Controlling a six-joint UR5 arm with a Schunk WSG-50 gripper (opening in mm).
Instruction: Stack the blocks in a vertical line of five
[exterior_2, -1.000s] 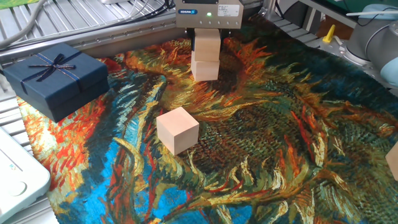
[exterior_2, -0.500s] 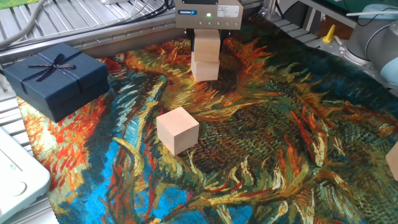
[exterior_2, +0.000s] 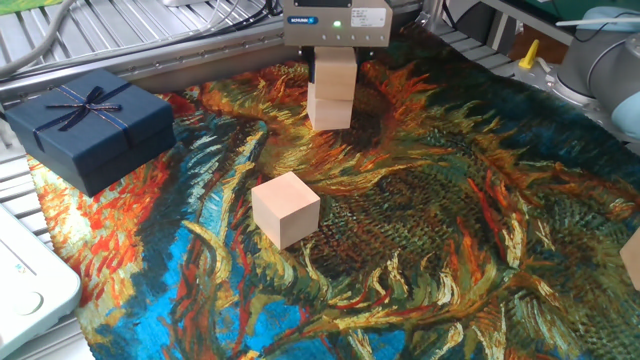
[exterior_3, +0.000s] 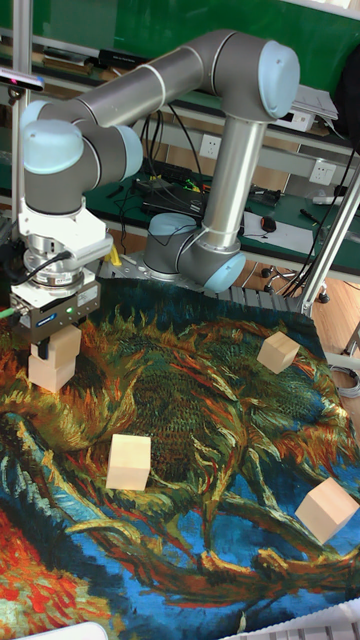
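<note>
One arm (exterior_3: 150, 90) is reaching down over the painted cloth (exterior_2: 430, 230) covering the tabletop, beside a blue gift box (exterior_2: 90, 122). Its pincer (exterior_2: 334, 68) is pinching the top block (exterior_2: 335, 72), sitting on a second block (exterior_2: 330, 110). Three loose blocks are lying apart: one mid-cloth (exterior_2: 285, 208), one (exterior_3: 278, 351) (exterior_3: 326, 508) toward the far side, one near the right edge.

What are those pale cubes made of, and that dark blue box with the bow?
The cubes, such as the loose one, look like plain unpainted wood: pale beige, matte, smooth faces, crisp edges. Grain is too fine to see. The dark blue box looks like matte cardboard or paper-covered board, with a thin ribbon tied across its lid.
</note>
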